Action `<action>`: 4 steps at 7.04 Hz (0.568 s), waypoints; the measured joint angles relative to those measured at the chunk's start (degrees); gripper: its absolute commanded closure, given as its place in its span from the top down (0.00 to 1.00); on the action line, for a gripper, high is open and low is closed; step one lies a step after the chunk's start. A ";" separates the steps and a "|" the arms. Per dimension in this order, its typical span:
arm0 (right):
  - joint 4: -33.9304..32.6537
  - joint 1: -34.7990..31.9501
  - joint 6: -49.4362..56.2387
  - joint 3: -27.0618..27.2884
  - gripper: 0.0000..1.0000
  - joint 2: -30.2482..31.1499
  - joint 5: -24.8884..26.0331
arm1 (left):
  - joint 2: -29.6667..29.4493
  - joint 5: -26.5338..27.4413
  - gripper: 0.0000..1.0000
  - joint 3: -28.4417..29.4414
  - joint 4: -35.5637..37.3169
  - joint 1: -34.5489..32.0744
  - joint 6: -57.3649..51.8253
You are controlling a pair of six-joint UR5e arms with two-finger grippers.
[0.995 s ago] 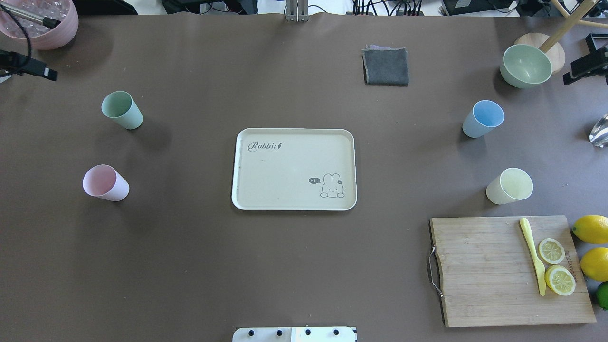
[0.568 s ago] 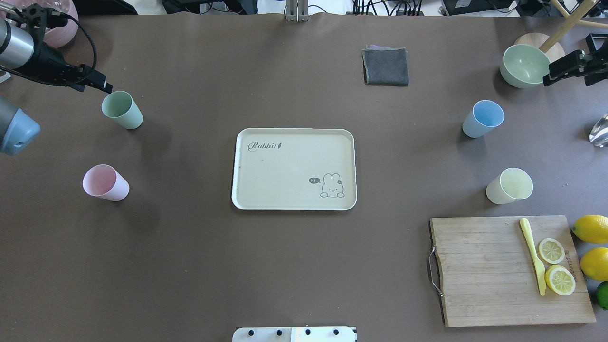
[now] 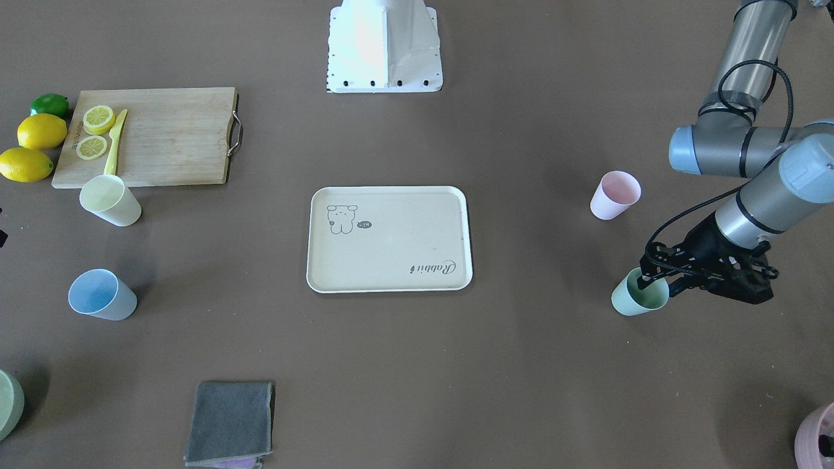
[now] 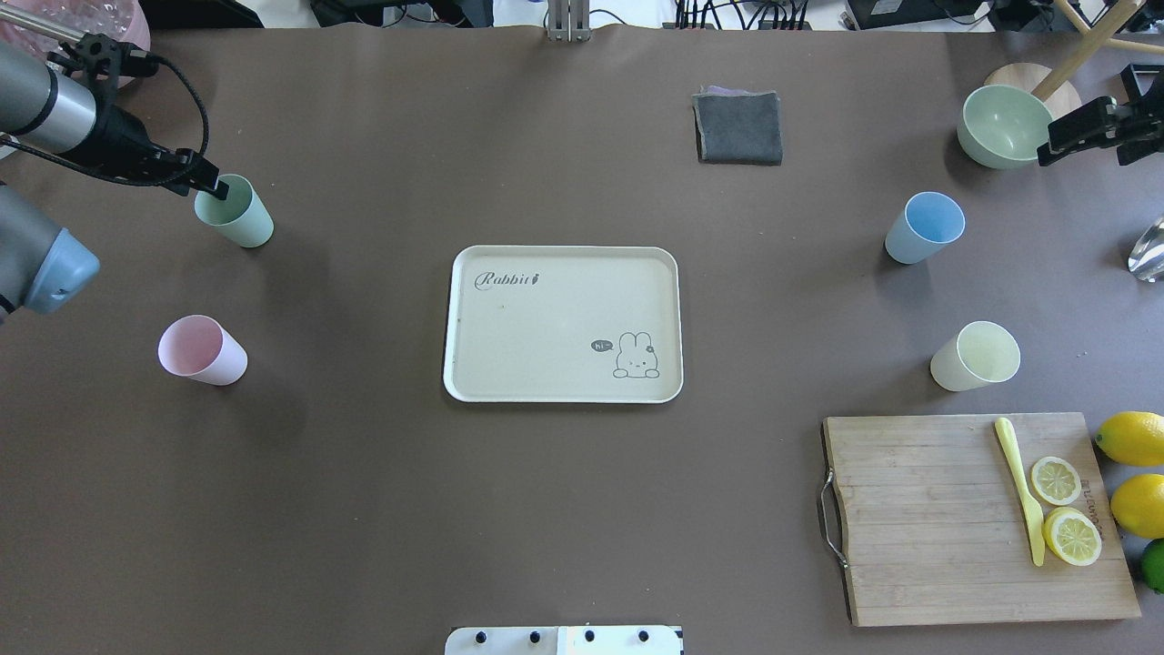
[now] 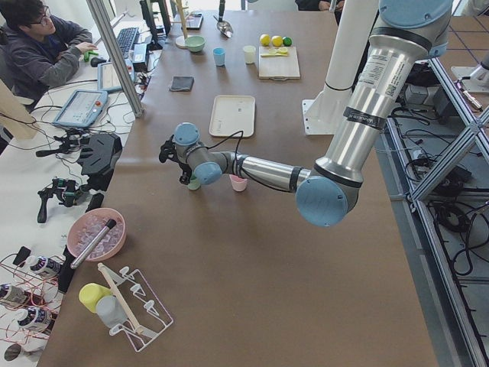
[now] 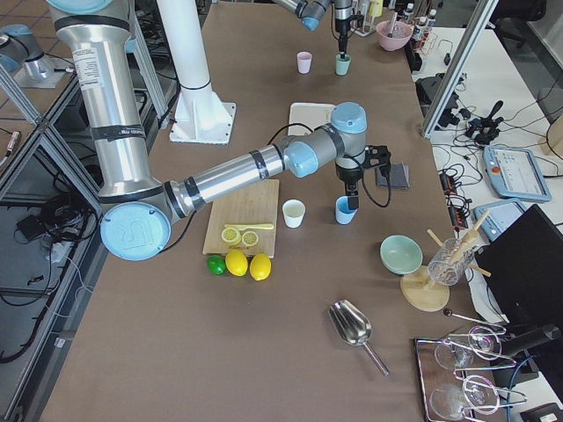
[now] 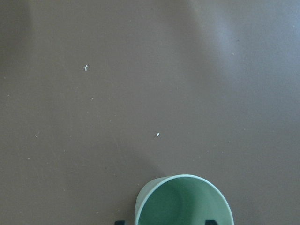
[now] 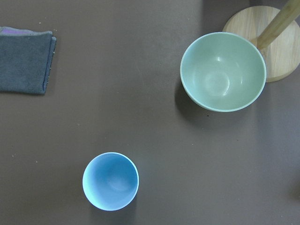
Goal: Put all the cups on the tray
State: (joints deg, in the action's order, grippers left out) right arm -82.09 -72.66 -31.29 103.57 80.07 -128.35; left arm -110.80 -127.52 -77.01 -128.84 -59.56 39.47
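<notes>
The cream tray [image 4: 546, 327] lies at the table's middle with nothing on it. Four cups stand upright on the table. The mint green cup [image 4: 238, 216] and pink cup [image 4: 202, 351] are on the left; the light blue cup [image 4: 926, 227] and pale yellow cup [image 4: 976, 357] are on the right. My left gripper [image 4: 214, 186] is open right at the green cup's rim; in the left wrist view one fingertip is over the cup's opening, the other outside its wall. My right gripper [image 4: 1059, 144] hovers by the sage bowl, beyond the blue cup [image 8: 110, 181]; its jaws are open.
A sage-green bowl [image 4: 1005, 125] and a wooden stand are at the far right. A folded grey cloth [image 4: 738, 127] lies beyond the tray. A cutting board [image 4: 946, 518] with lemon slices and a knife is near right, with lemons [image 4: 1132, 438] beside it. A mauve pot [image 3: 818, 433] is at the far left.
My left arm has swung in from the left edge and its gripper has come down to the green cup's rim. My right gripper has moved a little inward toward the bowl. No cup has moved.
</notes>
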 measured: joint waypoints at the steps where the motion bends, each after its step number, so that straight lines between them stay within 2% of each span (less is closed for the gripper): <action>1: 0.00 0.03 0.00 -0.01 1.00 0.00 0.13 | 0.15 1.47 0.38 0.33 0.02 0.68 -0.01; 2: 0.00 0.04 0.00 -0.03 1.00 0.01 0.20 | 0.29 2.91 0.04 0.79 0.01 1.38 -0.01; 4: 0.00 0.06 0.00 0.04 1.00 0.19 0.26 | 0.23 5.46 0.00 0.95 -0.03 2.86 0.05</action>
State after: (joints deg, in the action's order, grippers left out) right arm -82.09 -72.60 -31.29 103.61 80.26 -128.09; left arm -110.57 -122.06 -76.06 -128.87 -56.70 39.52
